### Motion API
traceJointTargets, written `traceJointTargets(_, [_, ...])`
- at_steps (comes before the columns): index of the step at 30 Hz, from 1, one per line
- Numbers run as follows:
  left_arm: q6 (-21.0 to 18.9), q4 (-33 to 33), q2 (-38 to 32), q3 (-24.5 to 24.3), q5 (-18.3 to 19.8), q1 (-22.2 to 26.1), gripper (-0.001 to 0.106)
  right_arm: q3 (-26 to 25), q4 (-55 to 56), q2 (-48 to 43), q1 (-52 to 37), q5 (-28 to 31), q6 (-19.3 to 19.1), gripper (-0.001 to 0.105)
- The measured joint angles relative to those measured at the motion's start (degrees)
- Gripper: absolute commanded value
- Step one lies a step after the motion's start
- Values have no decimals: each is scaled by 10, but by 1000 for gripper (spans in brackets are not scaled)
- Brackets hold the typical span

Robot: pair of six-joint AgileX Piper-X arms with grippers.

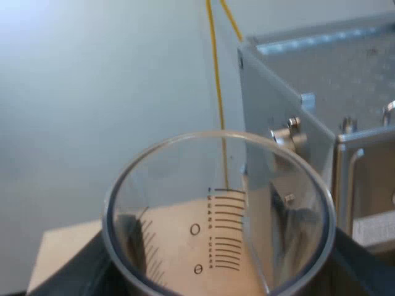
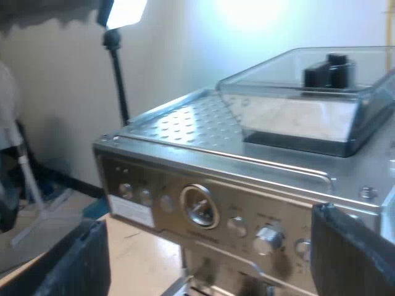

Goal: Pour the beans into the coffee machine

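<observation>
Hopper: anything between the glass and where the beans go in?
Yes. The hopper has its clear lid on, black knob on top, covering the opening. The glass, in the left gripper, is by the machine's side; nothing else visible stands between.

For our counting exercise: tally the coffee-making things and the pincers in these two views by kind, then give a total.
Espresso machine: 1
Bean hopper: 1
Measuring glass: 1
Pincers: 2 (left pincer, right pincer)
Total: 5
</observation>
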Motion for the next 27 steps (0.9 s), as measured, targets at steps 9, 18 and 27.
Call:
traceJointTargets(9, [5, 12, 18, -52, -4, 0, 26, 0, -40, 0, 0, 14, 0, 69])
traceJointTargets(18, [6, 98, 116, -163, -5, 0, 26, 0, -81, 0, 0, 14, 0, 69])
traceJointTargets(27, [6, 110, 194, -269, -11, -41, 26, 0, -84, 0, 0, 15, 0, 69])
